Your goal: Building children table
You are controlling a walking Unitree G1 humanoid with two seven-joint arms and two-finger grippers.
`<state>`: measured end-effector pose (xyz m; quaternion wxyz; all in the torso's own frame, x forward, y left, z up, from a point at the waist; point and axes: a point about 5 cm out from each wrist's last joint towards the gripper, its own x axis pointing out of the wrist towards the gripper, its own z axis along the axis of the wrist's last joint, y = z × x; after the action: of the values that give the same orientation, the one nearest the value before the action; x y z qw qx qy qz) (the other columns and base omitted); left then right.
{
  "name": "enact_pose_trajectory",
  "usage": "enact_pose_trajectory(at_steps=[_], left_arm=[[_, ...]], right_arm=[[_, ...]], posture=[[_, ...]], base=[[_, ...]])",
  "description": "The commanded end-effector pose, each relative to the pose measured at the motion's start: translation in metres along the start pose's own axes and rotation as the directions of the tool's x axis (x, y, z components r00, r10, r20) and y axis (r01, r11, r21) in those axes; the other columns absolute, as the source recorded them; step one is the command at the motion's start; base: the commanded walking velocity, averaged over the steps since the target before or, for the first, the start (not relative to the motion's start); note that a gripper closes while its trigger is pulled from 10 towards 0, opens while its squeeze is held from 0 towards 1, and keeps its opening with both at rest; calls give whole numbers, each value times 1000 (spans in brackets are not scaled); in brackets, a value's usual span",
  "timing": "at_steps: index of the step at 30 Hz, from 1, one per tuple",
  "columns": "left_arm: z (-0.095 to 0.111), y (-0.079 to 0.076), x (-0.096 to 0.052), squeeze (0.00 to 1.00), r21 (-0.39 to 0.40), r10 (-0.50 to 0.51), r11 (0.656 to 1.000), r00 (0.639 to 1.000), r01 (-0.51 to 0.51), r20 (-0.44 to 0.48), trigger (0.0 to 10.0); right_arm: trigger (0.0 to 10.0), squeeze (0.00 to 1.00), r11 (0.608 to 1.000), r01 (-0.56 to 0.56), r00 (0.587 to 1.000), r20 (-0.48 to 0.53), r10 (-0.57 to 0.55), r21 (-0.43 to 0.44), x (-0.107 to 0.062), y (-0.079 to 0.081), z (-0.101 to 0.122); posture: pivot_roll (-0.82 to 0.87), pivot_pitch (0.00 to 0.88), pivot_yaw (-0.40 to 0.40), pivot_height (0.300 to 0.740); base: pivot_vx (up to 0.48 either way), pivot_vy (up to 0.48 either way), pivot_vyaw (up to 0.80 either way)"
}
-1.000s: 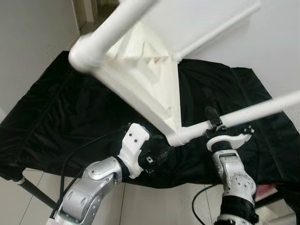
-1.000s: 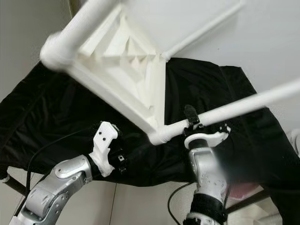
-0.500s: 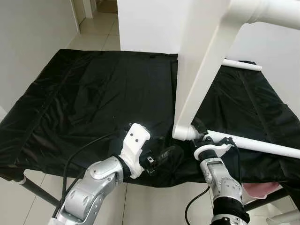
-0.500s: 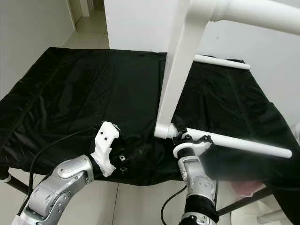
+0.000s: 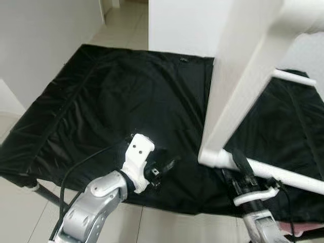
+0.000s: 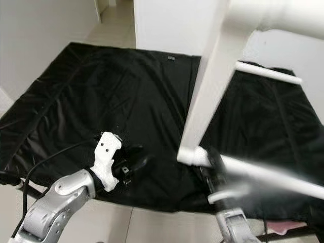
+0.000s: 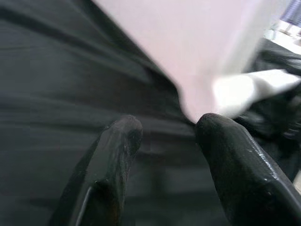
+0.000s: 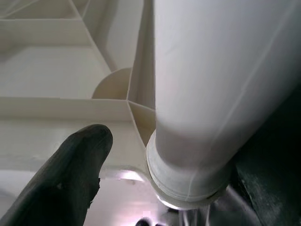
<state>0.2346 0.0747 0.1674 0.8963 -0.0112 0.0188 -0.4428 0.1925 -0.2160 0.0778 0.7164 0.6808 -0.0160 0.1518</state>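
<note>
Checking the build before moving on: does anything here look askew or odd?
The white table stands tipped on edge over the black cloth, legs sticking out sideways. The right gripper is open around one leg; the left gripper hovers open.

Bright even indoor light, soft shadows; right eye view motion-blurred; wrist views out of focus

Over the last second the white children's table (image 5: pixel 238 96) swung from tilted, ribbed underside toward the camera, to standing on edge on the black-covered worktop (image 5: pixel 116 101). The right gripper (image 5: pixel 243 169), open around the near leg (image 5: pixel 276 174), dropped lower in view.
</note>
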Motion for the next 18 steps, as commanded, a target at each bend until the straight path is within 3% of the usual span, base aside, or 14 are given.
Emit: enact_pose_trajectory(at_steps=[1,7,10,11,14,18], left_arm=[[-2,-1,-2,0,-7,-6,1000,1000,6,-19,10000],[-3,1,-5,0,-10,-2,1000,999,2,-32,10000],[-2,2,-5,0,-2,-8,1000,999,8,-42,10000],[-1,3,-6,0,-3,-13,1000,999,13,-47,10000],[-1,3,-6,0,-7,-15,1000,999,14,-49,10000],[-2,5,-7,0,-3,-16,1000,998,16,-58,10000]], right_arm=[[10000,0,995,83,996,22,-85,63,-29,-16,-2],[10000,0,997,-33,999,-26,35,65,-46,-2,-16],[10000,0,999,41,995,-89,-39,15,-55,-6,-26],[10000,0,996,87,995,-55,-86,11,-61,-12,-21],[10000,0,996,79,996,-41,-77,31,-63,-11,-19],[10000,0,1000,-10,1000,-28,10,9,-68,5,-13]], posture=[[-21,166,15,740],[-22,181,45,740],[-19,189,60,740],[-23,190,68,740],[-23,190,68,740],[-29,193,79,740]], base=[[0,0,0],[0,0,0],[0,0,0],[0,0,0],[0,0,0],[0,0,0]])
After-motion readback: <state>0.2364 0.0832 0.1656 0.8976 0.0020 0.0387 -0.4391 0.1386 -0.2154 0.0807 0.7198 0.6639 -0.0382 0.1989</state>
